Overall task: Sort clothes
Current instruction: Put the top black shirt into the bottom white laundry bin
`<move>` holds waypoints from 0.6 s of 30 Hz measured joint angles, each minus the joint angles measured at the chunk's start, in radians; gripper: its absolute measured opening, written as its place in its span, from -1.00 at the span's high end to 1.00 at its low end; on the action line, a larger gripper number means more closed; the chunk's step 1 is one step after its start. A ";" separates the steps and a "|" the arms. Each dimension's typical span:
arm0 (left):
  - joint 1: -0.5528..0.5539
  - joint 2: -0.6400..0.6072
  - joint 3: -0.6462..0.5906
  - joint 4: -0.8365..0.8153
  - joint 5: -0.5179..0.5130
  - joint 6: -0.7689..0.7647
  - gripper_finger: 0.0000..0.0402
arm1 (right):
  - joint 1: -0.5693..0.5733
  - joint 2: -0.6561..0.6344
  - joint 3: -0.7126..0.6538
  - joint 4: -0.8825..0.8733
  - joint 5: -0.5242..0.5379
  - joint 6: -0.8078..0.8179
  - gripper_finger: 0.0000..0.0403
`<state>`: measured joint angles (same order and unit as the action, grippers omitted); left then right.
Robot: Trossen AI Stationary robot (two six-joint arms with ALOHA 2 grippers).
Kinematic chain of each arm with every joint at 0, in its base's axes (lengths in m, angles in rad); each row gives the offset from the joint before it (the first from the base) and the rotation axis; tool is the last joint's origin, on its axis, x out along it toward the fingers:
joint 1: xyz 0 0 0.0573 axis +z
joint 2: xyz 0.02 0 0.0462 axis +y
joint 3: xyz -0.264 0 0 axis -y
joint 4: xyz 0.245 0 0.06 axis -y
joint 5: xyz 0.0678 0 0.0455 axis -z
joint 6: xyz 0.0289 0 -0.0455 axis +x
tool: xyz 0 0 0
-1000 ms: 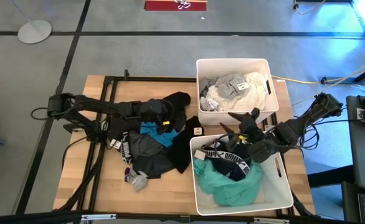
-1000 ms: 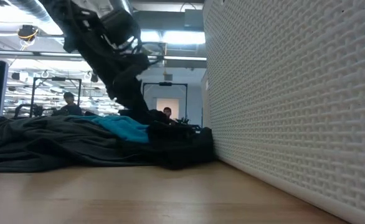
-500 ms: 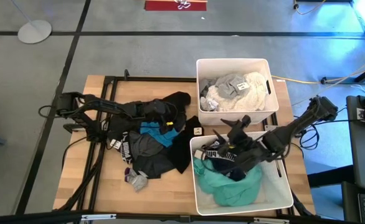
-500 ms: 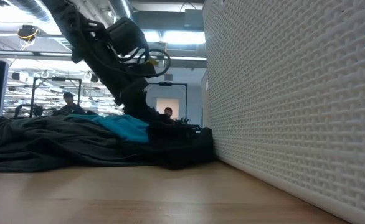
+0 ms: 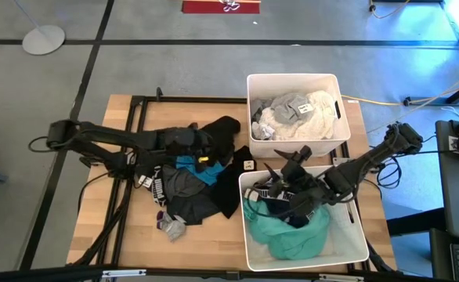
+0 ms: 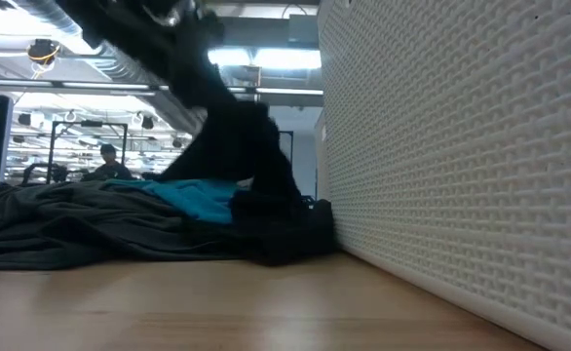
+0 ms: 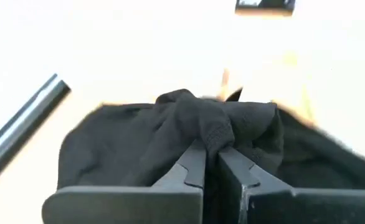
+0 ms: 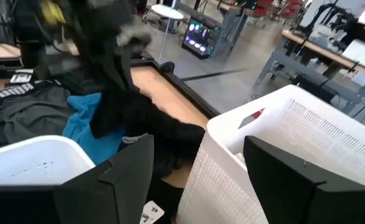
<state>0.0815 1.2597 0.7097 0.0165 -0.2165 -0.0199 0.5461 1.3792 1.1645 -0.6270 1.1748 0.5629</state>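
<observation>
Grey concrete floor is surrounding a wooden worktop (image 5: 96,227), and behind it, in the low view, a bright workshop is stretching away with a person sitting far off. Over on the left, the left gripper (image 5: 208,142) is clamping its fingers (image 7: 195,163) tight on a black garment (image 5: 224,130), pinching a bunched fold of it; the low view is showing that black cloth (image 6: 242,146) hanging off the worktop above the pile. Beneath it the heap of clothes (image 5: 186,188) is lying between the arm and the bins: a teal piece (image 5: 190,166) in the middle, a dark grey garment (image 5: 175,186) with white PUMA lettering (image 5: 157,186) along it, and a small grey sock (image 5: 171,227) just beside the heap's near edge. A small white tag (image 5: 248,164) is lying on black cloth near the bins; its print is too small to read. Over on the right, the right gripper (image 5: 280,184) is hovering with fingers spread wide above the near white bin (image 5: 355,239), which is holding a mint-green garment (image 5: 288,231) and a navy piece with white lettering (image 5: 292,205), not readable. Just beyond it, the far white bin (image 5: 292,80) is holding cream and light grey items (image 5: 296,113).
</observation>
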 joint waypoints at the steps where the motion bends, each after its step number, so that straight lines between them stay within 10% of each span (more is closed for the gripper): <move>1: -0.007 -0.028 0.000 -0.004 0.000 0.004 0.98 | -0.008 0.000 0.000 -0.002 -0.015 0.000 -0.24; 18: -0.133 -0.323 0.000 -0.005 0.000 0.062 0.96 | -0.104 0.000 0.000 0.239 -0.203 -0.295 -0.24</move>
<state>-0.0512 0.9371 0.7097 0.0116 -0.2165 0.0417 0.4424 1.3788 1.1641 -0.3883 0.9717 0.2680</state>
